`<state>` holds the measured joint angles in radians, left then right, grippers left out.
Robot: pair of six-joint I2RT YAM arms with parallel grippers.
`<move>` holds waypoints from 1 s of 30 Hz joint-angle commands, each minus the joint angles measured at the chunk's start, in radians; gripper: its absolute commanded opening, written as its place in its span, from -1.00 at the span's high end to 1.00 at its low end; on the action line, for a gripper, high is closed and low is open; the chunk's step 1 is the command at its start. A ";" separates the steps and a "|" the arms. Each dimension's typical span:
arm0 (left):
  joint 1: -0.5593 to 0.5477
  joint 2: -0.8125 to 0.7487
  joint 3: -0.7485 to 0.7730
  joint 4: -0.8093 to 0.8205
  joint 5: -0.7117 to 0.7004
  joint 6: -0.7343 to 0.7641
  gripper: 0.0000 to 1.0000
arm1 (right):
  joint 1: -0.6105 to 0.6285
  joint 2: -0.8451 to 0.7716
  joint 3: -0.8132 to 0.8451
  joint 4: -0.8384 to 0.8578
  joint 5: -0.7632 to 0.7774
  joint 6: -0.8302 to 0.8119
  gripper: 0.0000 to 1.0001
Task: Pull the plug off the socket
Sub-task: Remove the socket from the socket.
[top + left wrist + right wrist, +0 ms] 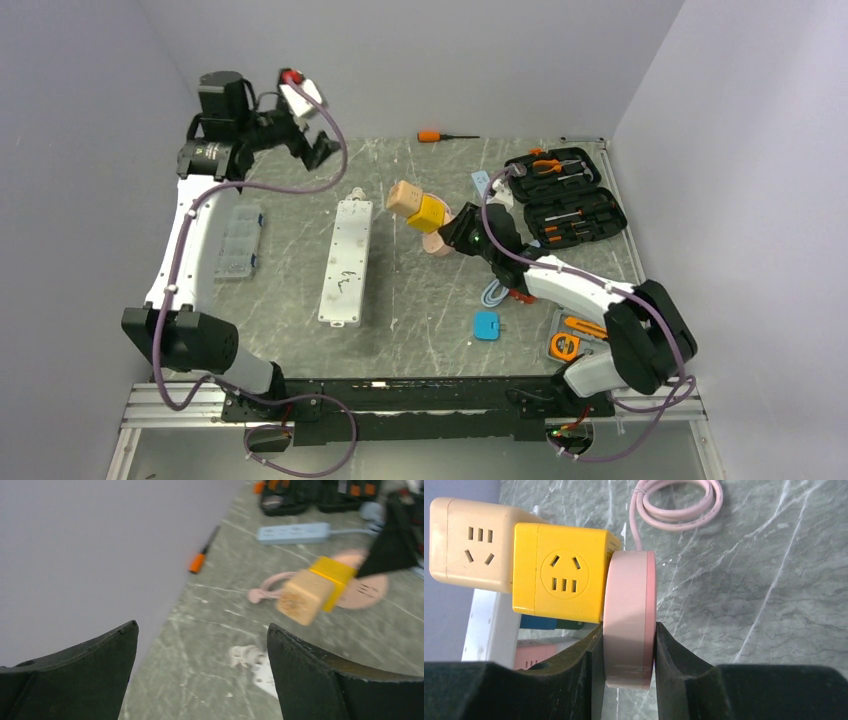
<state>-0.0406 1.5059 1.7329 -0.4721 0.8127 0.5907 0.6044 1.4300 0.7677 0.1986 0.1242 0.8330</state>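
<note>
found right gripper (626,632) clamped edge-on across the rim of the pink disc (629,595), apparently lifted off the table (420,300), centre of the top view. saw a yellow cube adapter (564,580) seated in the disc face and a beige cube (469,537) stacked into that. saw the pink cable (674,505) coiled on the table, upper middle of the right wrist view.

found left gripper (202,630) spread wide, holding nothing, raised near the back wall at upper left of the top view.

located the socket (346,260) as the pink disc in the right gripper, and a separate white strip flat on the table left of centre, long axis running top to bottom of the frame, well apart from both grippers. saw only a plain white face in the top view; caught pink and blue outlet patches as a sliver at lower left of the right wrist view. could not make out a plug seated in the strip from any view.

judged the disc light, rigid, smooth plastic, likely to move with the plug unless held. judged best hold as the right gripper keeping its grip on the disc, the left pinching the plug's flat sides and pulling straight out along the pins. judged the plug stiff, friction-held, not fragile. flagged side-wrenching as a bent-pin risk.
</note>
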 commanded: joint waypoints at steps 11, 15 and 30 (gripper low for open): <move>-0.441 -0.154 -0.055 -0.518 -0.086 0.238 -0.99 | 0.003 -0.324 0.010 0.032 -0.117 -0.193 1.00; -0.532 -0.150 -0.086 -0.438 -0.177 0.158 -0.99 | 0.002 -0.382 0.008 0.010 -0.117 -0.223 1.00; -0.653 0.143 0.091 -0.409 -0.409 -0.104 -0.99 | 0.003 -0.521 -0.073 -0.032 -0.065 -0.276 1.00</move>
<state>-0.6785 1.6024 1.7729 -0.8944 0.4446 0.6003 0.6056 0.9936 0.7025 0.0380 0.0334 0.5560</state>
